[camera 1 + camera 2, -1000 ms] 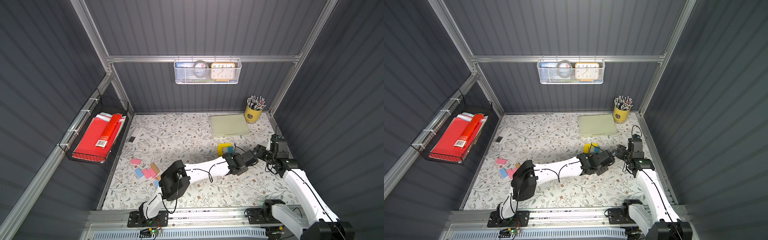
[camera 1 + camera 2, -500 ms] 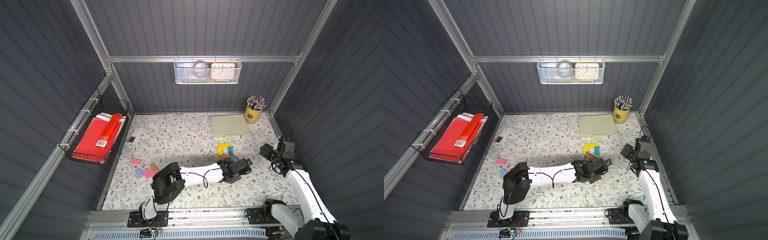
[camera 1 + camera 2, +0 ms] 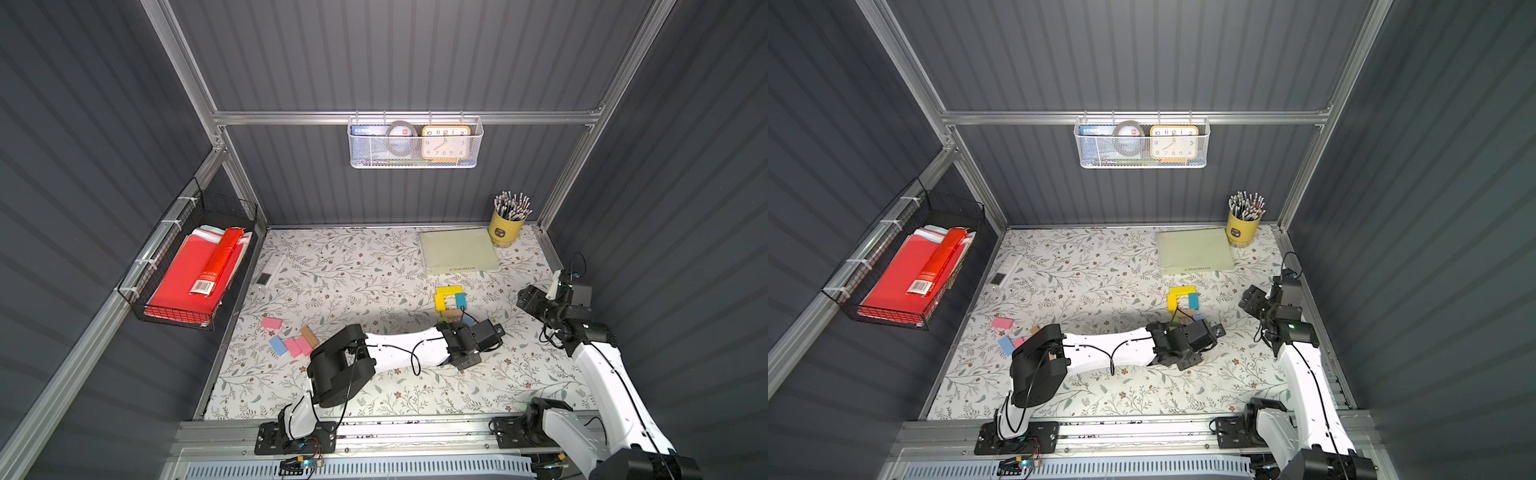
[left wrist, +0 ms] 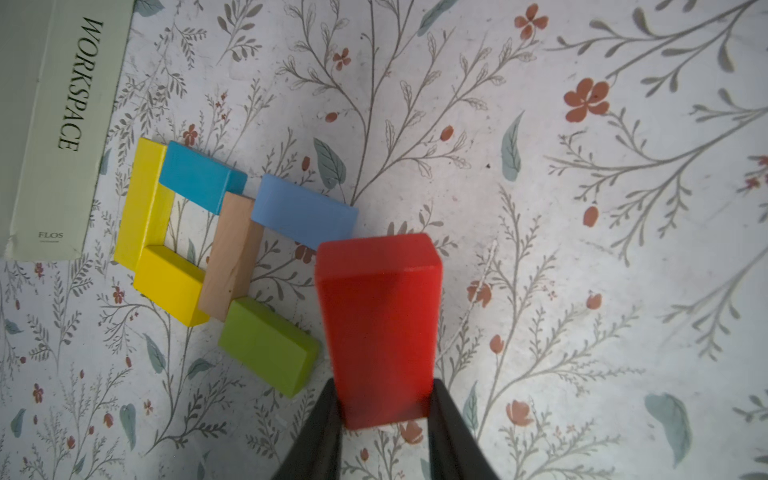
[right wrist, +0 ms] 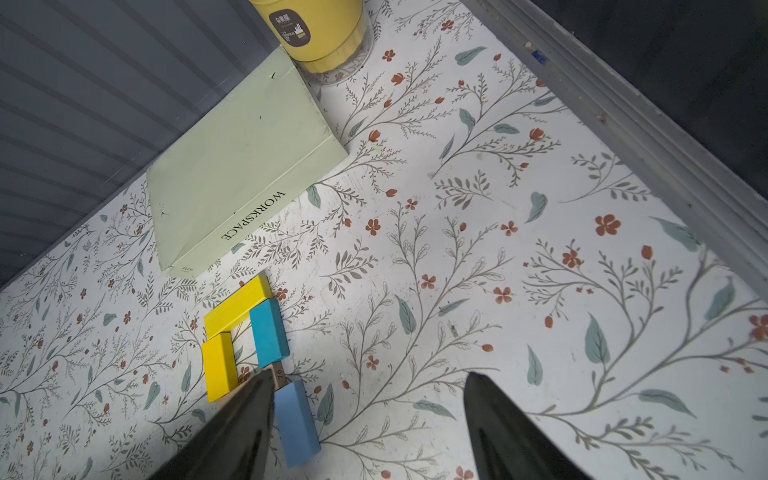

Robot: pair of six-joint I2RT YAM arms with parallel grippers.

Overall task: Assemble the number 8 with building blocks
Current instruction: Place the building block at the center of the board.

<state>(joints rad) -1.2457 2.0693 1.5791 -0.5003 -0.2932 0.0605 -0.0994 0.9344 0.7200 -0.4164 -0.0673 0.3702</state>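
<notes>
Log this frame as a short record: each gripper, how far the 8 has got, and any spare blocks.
left gripper: shut on red block, held by the figure's open end
right gripper: open, empty, off to the side of the figure
upper loop: closed; yellow blocks, teal block, tan block
lower loop: light blue block and green block laid as sides; end bar missing
spare blocks: pink, blue and tan, loose on the left arm's side of the mat
</notes>
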